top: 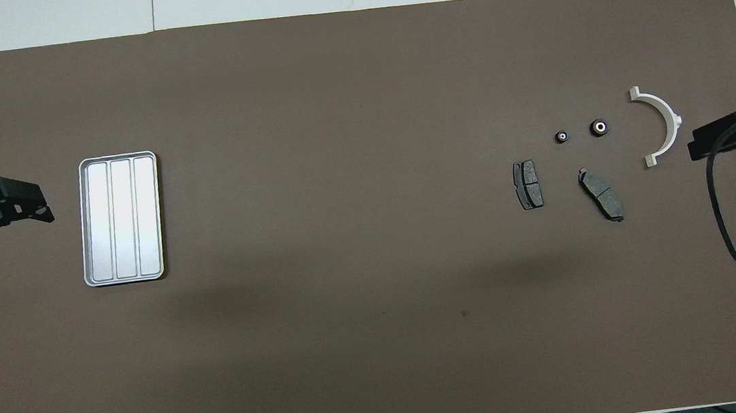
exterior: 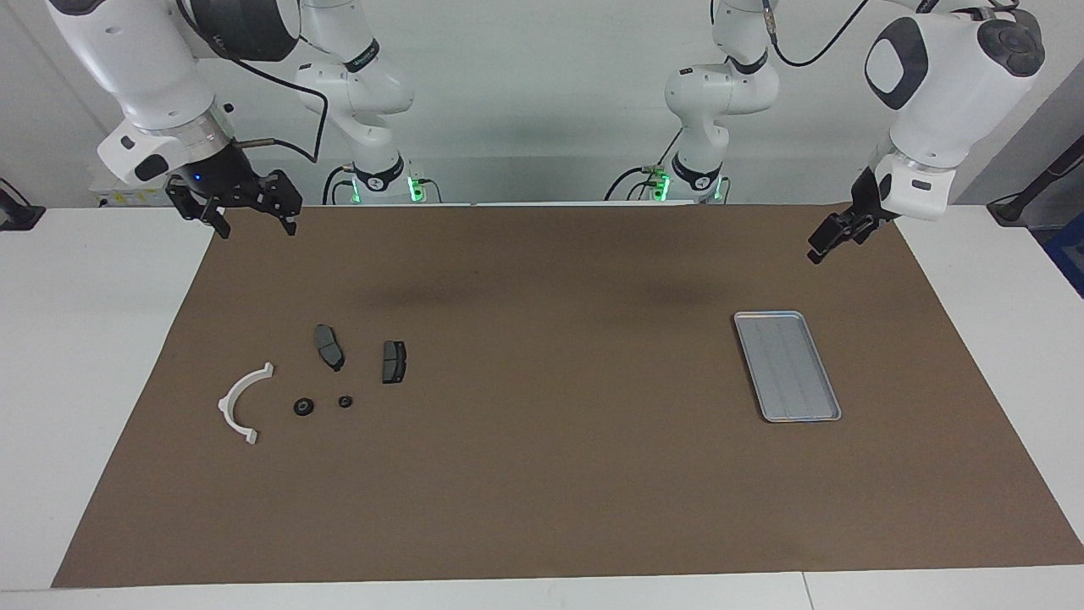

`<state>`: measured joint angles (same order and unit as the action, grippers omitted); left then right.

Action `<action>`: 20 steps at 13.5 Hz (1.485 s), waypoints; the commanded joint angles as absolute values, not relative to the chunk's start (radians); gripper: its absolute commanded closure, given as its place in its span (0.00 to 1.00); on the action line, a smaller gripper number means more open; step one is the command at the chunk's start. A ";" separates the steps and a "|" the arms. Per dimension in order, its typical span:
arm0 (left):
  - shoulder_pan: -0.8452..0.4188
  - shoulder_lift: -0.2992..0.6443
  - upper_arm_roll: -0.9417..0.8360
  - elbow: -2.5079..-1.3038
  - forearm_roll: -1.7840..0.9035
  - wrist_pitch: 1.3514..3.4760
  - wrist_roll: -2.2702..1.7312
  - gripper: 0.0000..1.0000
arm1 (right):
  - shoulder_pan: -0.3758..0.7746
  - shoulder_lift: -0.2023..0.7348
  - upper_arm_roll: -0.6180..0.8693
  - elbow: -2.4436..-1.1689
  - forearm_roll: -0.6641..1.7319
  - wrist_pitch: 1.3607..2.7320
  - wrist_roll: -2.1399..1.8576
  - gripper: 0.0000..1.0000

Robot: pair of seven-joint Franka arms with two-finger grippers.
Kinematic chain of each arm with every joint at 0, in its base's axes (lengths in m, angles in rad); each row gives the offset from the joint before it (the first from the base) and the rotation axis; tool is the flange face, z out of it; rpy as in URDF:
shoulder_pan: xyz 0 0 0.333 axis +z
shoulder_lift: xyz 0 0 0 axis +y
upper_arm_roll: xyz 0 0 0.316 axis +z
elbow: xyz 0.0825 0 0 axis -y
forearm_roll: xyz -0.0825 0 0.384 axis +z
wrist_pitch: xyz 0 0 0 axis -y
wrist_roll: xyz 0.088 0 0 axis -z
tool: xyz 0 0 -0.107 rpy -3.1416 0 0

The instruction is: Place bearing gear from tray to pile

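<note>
Looking at the tray, nothing lies in it. Two small round gears sit well away from the tray, by the bracket and pads. Both arms hang up high with fingers open, holding nothing. Another reach could knock the gears and roll them away.

Tray at left arm's end; pile well apart.

1 tray, 2 brake pads, 2 bearing gears, 1 white bracket.
</note>
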<state>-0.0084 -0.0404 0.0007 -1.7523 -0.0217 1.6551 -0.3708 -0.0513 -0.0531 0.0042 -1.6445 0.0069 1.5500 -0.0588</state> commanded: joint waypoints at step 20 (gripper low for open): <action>-0.008 -0.129 -0.023 -1.764 -0.028 1.615 -0.365 0.00 | -0.074 -0.089 -0.008 -1.687 -0.041 1.588 -0.052 0.00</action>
<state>-0.0093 -0.1061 -0.0265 -1.7384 -0.0225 1.6312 -0.3708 -0.0599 -0.0742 -0.0189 -1.6646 -0.0286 1.5745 -0.0588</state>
